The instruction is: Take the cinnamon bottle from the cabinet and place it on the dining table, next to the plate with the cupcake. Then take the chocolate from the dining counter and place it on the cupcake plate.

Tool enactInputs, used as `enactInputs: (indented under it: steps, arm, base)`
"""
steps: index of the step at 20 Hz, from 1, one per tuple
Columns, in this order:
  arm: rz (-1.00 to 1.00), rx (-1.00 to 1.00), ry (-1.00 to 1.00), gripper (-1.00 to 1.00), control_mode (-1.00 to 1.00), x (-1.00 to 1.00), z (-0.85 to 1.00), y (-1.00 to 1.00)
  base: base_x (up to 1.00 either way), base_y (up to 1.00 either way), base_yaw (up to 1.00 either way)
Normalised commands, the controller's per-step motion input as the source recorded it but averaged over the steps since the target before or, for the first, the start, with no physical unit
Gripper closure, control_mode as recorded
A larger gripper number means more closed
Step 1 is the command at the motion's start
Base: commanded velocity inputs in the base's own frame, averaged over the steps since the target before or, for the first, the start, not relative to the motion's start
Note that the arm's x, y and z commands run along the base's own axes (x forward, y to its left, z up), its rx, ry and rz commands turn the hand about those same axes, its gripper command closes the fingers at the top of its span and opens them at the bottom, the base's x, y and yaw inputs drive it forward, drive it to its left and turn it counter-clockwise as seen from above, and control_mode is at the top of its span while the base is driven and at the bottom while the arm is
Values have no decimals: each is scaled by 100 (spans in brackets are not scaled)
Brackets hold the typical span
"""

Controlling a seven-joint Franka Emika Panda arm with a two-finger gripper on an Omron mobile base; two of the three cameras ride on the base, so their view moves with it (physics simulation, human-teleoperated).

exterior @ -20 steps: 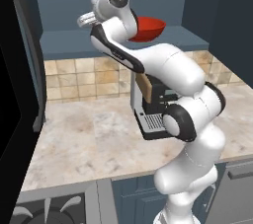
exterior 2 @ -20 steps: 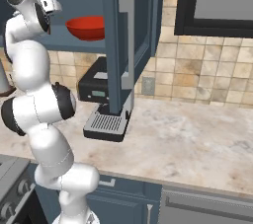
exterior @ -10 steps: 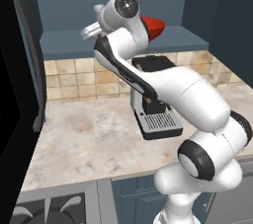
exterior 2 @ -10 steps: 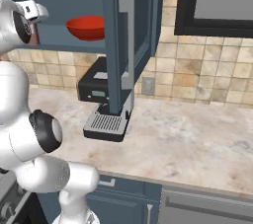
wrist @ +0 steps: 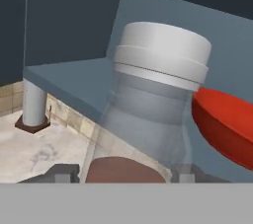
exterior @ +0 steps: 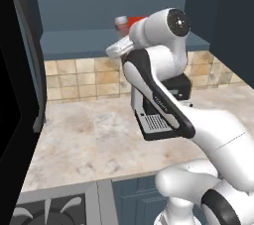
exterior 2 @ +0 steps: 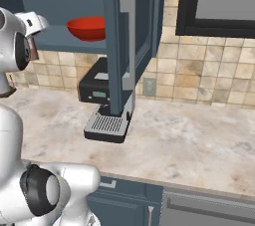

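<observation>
The cinnamon bottle (wrist: 153, 114), clear with a pale grey cap and reddish-brown contents, stands between my fingertips (wrist: 64, 171), and my gripper (wrist: 123, 172) is shut on it. In the left base view its cap (exterior: 120, 22) rises above the gripper (exterior: 119, 48), in front of the slate-blue cabinet shelf (exterior: 74, 43). The right base view shows its brown body (exterior 2: 33, 51) beside the hand. In the hand view the bottle's lower part hangs below the shelf edge (wrist: 74, 77), clear of the board. The dining table, plate, cupcake and chocolate are out of view.
A wide red bowl (exterior 2: 89, 27) sits on the shelf just right of the bottle. The open cabinet door (exterior 2: 127, 36) hangs over a black coffee machine (exterior 2: 102, 105) on the marble counter (exterior: 84, 140). A dark microwave borders the left.
The arm has swung round and the hand has drawn the bottle back and slightly down from the shelf. The red bowl has stayed in place.
</observation>
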Motion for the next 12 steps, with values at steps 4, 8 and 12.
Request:
enactInputs:
  steps: [4, 8, 12]
  arm:
    - [7, 6, -8, 100, -100, -95, -4, -66]
    - [4, 13, -7, 100, -100, -70, -13, -66]
    - [3, 14, -1, 100, -100, -57, -19, -56]
  base:
    - [0, 0, 0]
    - [0, 0, 0]
    - [0, 0, 0]
